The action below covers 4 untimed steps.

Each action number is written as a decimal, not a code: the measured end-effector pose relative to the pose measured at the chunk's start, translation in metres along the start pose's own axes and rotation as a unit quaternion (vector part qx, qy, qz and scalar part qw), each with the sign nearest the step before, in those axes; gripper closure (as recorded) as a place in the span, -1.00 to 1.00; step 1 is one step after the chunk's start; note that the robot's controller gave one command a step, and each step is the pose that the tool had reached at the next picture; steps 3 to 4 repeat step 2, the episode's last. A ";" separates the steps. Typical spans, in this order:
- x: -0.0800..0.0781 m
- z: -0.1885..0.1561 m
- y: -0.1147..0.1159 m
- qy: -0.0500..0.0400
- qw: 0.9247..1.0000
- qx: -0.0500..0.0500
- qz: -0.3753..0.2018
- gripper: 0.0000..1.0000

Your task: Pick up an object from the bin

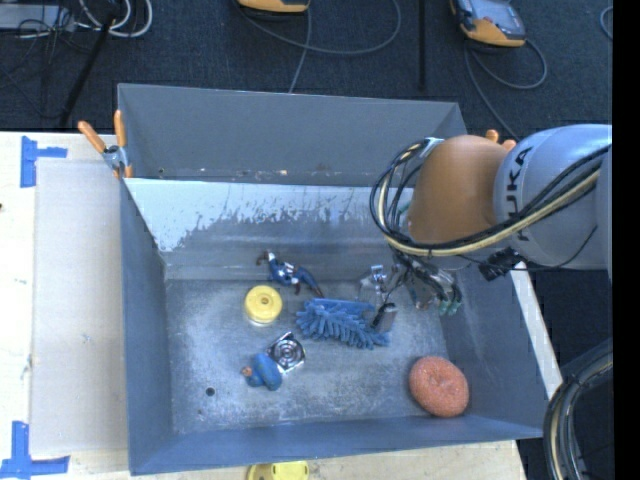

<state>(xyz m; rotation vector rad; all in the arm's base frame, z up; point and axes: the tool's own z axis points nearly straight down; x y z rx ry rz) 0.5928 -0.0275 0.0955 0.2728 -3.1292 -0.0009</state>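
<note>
My gripper hangs below the orange wrist cover at the bin's middle right, its dark fingertips right at the right end of a shaggy blue duster-like piece. I cannot make out how its fingers stand. A reddish-pink round sponge ball lies at the front right, apart from the gripper. A small blue and silver toy figure lies to the left, near the back wall.
A yellow round disc sits left of the blue duster. In front of it lies a small silver metal piece beside a blue blob. The bin floor at the far left and front middle is bare.
</note>
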 end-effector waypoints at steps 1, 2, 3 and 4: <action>0.000 0.000 0.000 0.000 1.000 0.000 0.000 1.00; 0.022 -0.109 0.008 0.000 1.000 0.000 -0.005 1.00; 0.022 -0.109 0.008 0.000 1.000 0.000 -0.005 1.00; 0.022 -0.109 0.008 0.000 1.000 0.000 -0.005 1.00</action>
